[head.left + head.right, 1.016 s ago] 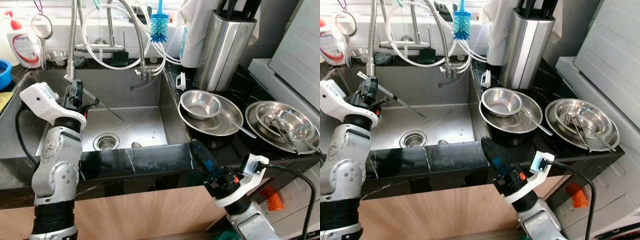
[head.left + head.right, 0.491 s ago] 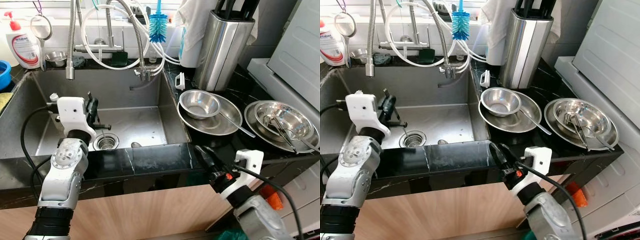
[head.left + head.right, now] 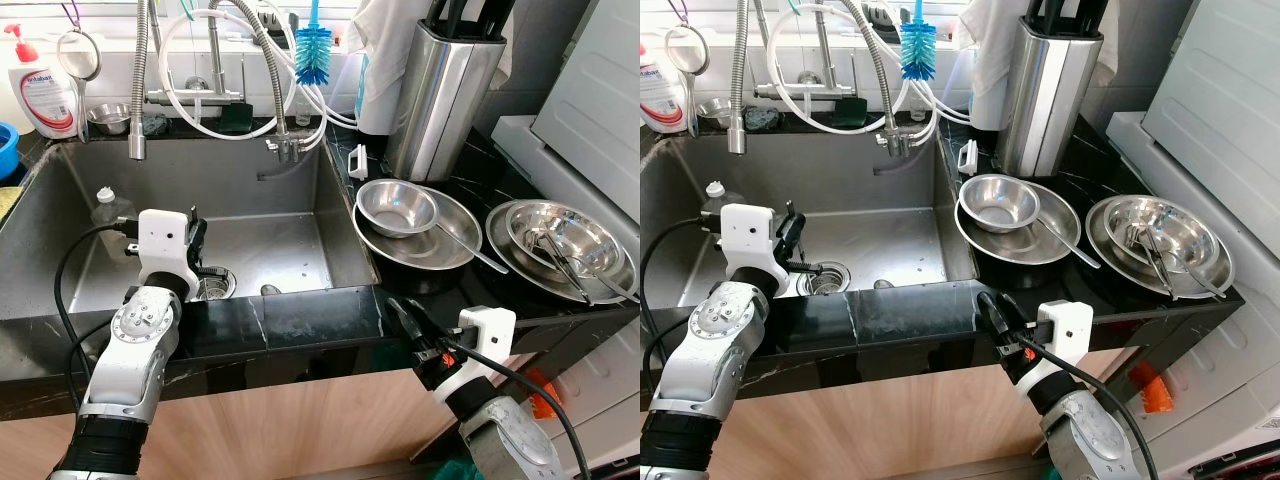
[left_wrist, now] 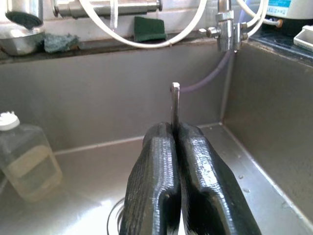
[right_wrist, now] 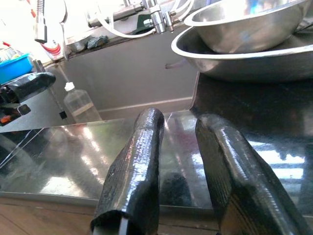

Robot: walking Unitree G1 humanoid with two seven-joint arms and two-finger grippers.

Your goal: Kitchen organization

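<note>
My left gripper (image 4: 176,129) hangs low inside the steel sink (image 3: 270,180), near the drain (image 3: 215,287), and is shut on a thin metal rod-like utensil (image 4: 175,105) that sticks out past its fingertips. At the front edge of the black counter my right gripper (image 3: 410,315) is open, with nothing between its fingers (image 5: 146,142). On the counter to the right of the sink, a small steel bowl (image 3: 400,207) sits in a wide steel dish (image 3: 445,255) with a spoon (image 3: 468,250) lying on it. Further right, stacked steel dishes (image 3: 560,240) hold several utensils.
A clear plastic bottle (image 3: 108,208) stands in the sink's left part. Faucet hoses (image 3: 240,70) and a blue brush (image 3: 312,55) hang over the back rim. A steel knife block (image 3: 445,95) stands behind the dishes. A soap bottle (image 3: 40,90) is at back left.
My left gripper has come down and forward in the sink with the rod still in it. The right gripper has drawn back and down at the counter's front edge.
</note>
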